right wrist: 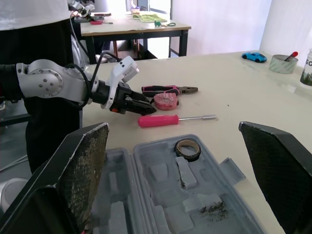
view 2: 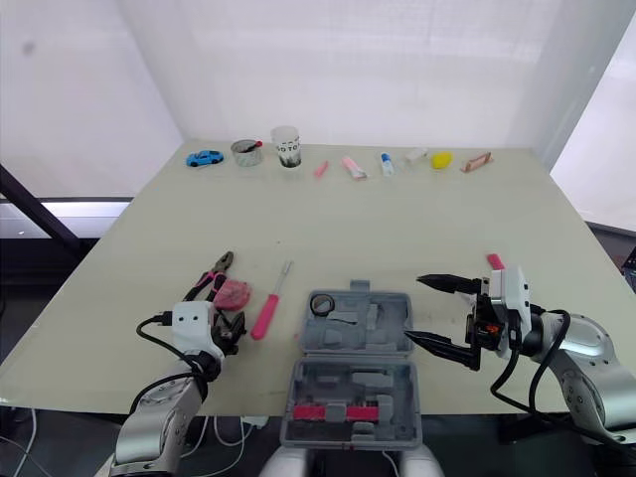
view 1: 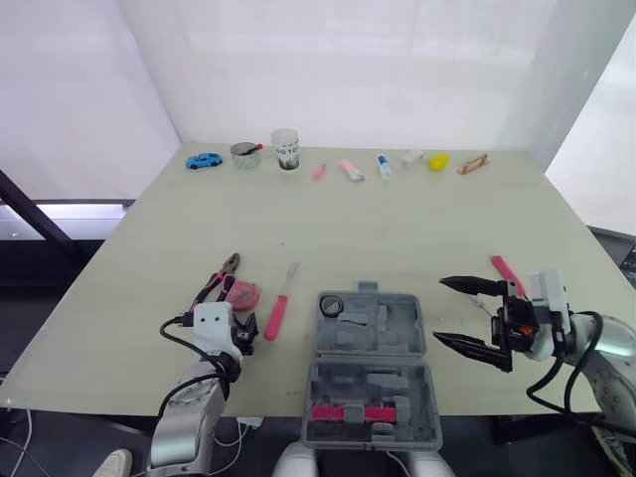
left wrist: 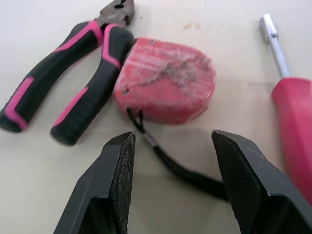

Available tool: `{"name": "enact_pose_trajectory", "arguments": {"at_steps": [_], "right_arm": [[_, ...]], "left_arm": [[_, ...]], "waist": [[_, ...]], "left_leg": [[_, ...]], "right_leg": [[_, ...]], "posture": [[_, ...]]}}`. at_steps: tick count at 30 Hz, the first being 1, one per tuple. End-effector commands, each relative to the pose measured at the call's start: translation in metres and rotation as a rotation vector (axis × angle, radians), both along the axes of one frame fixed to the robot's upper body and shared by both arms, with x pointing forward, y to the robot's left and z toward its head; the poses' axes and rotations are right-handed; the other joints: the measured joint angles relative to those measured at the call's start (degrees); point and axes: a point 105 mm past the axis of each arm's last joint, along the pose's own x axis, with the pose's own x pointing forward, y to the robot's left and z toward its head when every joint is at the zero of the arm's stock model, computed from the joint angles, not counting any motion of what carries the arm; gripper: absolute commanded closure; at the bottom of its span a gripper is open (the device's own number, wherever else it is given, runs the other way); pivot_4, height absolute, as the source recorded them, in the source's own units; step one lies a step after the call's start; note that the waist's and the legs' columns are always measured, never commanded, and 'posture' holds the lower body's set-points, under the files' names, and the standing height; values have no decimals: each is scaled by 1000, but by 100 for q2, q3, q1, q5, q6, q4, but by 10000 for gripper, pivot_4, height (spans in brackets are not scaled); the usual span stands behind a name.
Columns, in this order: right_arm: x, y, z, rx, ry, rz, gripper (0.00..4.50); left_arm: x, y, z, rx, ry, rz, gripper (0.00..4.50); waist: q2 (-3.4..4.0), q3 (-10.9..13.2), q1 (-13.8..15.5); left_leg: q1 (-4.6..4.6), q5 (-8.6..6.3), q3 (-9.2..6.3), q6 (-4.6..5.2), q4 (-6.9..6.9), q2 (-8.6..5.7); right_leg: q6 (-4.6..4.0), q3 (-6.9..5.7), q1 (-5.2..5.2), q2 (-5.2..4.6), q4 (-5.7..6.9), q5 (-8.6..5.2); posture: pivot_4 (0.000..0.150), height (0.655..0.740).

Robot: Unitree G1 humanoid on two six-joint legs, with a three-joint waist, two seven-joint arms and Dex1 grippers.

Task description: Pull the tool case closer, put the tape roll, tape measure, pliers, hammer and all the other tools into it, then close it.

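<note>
The grey tool case (view 1: 370, 363) lies open at the table's near edge, with a tape roll (view 1: 331, 305) in its far left corner and a pink tool (view 1: 350, 412) in the near half. Left of it lie a pink screwdriver (view 1: 277, 314), a pink tape measure (left wrist: 165, 80) and pink-and-black pliers (left wrist: 73, 73). My left gripper (left wrist: 173, 141) is open just short of the tape measure, its fingers either side of the measure's black strap. My right gripper (view 1: 465, 313) is open wide just right of the case, holding nothing. A pink-handled tool (view 1: 506, 272) lies beyond it.
A row of small items lines the far edge: a blue toy car (view 1: 205, 160), a tape dish (view 1: 245, 155), a white cup (view 1: 286, 149), pink pieces, a tube and a yellow object (view 1: 438, 161). The table's near edge runs just under the case.
</note>
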Motion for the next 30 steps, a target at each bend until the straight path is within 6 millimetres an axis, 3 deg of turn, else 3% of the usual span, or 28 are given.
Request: {"name": "enact_pose_trajectory", "arguments": {"at_steps": [1, 7, 22, 27, 30], "right_arm": [[-3, 3, 10, 17, -44, 15, 0], [-2, 3, 10, 16, -48, 11, 0], [-3, 7, 11, 26, -44, 20, 0], [-7, 11, 9, 19, -18, 63, 0], [-10, 13, 8, 7, -9, 98, 0]], "left_arm": [[1, 7, 5, -15, -21, 41, 18077], [-2, 12, 3, -18, -11, 77, 43884], [-11, 15, 0, 10, 10, 54, 44645], [-26, -4, -5, 73, 62, -179, 44645], [-35, -6, -6, 93, 92, -254, 44645]], "waist": [[-1, 0, 0], [0, 0, 3], [0, 0, -8], [3, 2, -19], [8, 4, -3]], "left_leg": [[0, 0, 0, 0, 0, 0], [0, 0, -1, 0, 1, 0], [0, 0, 0, 0, 1, 0], [0, -1, 1, 0, -1, 2], [2, -1, -1, 0, -2, 5]], "right_leg": [[0, 0, 0, 0, 0, 0], [-2, -2, 0, 0, 1, -1], [-3, -1, 0, 0, 0, -2], [-4, 0, -2, 0, -2, -3], [-5, 2, -5, -6, -2, -3]], "posture": [[1500, 7400], [1500, 7400], [1500, 7400], [1500, 7400], [1500, 7400]]}}
